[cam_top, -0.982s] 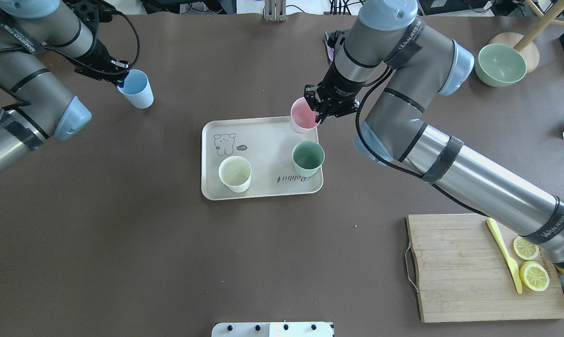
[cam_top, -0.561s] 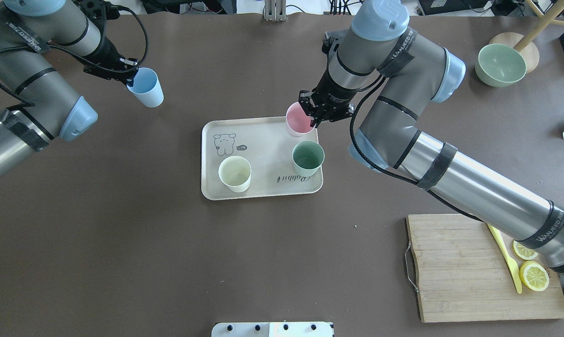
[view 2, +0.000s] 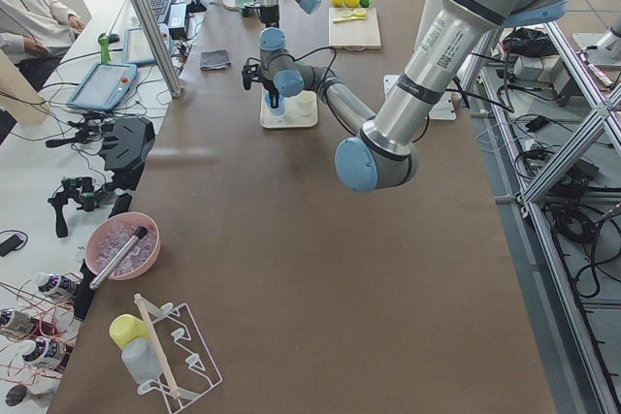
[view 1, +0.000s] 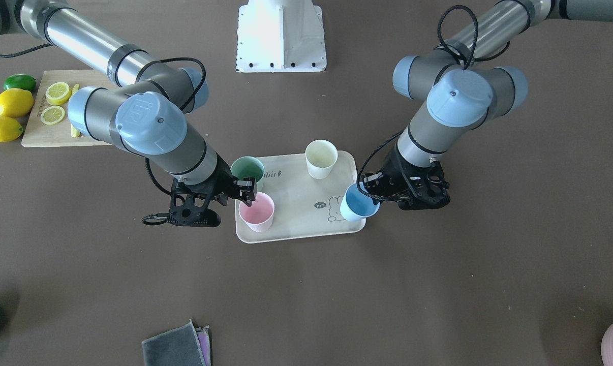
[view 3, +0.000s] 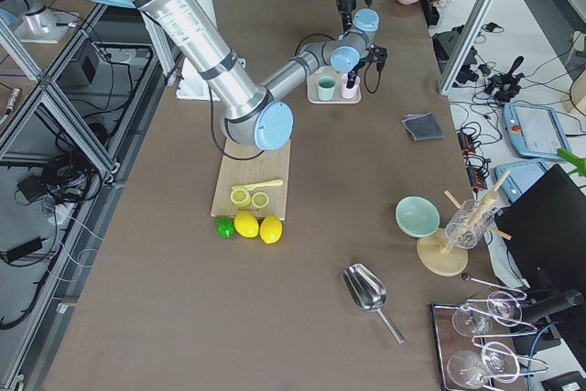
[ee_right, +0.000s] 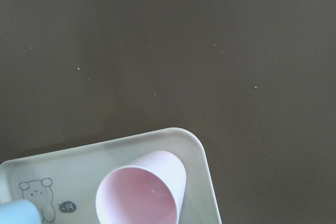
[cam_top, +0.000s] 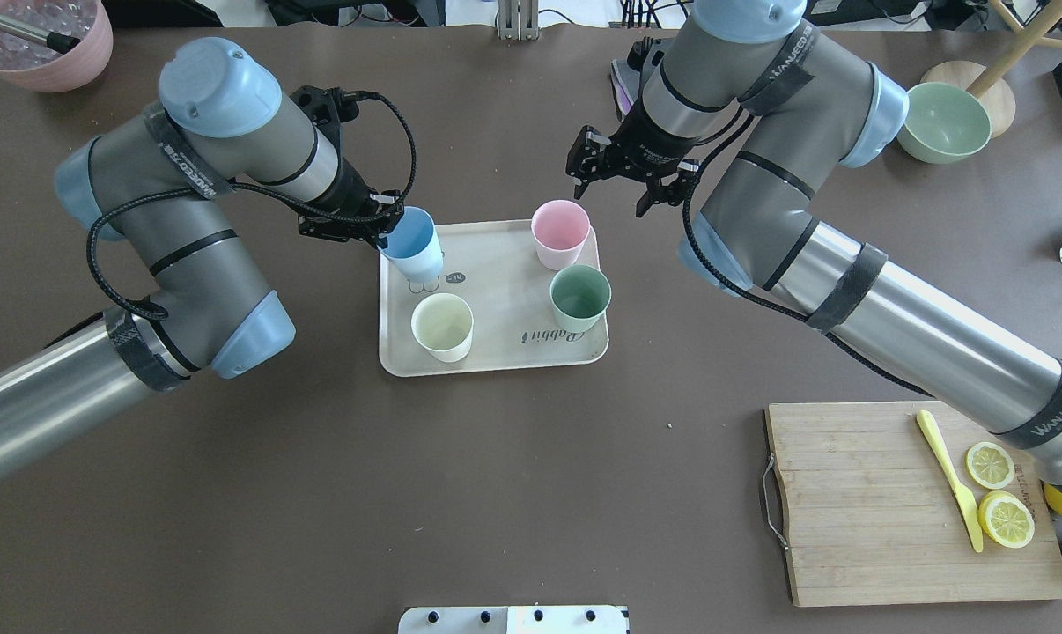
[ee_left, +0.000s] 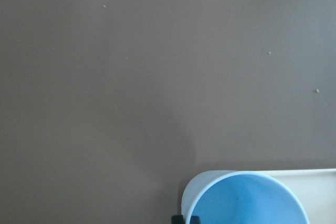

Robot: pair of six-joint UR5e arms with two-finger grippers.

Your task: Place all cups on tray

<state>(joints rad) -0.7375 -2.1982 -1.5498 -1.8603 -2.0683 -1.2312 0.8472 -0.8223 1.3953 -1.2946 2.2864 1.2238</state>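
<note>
Overhead exterior: the blue cup (cam_top: 410, 244) was pinched by the left gripper (cam_top: 392, 231) at the tray's (cam_top: 505, 273) ten o'clock corner; the right gripper (cam_top: 616, 187) was spread near the pink cup (cam_top: 559, 233) at one o'clock. Exterior front-facing: green cup (view 1: 247, 169) and cream cup (view 1: 320, 155) were seen on it.

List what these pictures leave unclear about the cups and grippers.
Whether the blue cup touches the tray: its tilted body hides its base, overhead.
How the left gripper grips: cut off by its wrist view's bottom edge.
The right gripper: outside its wrist view.
Side views: cups too small for detail.
</note>
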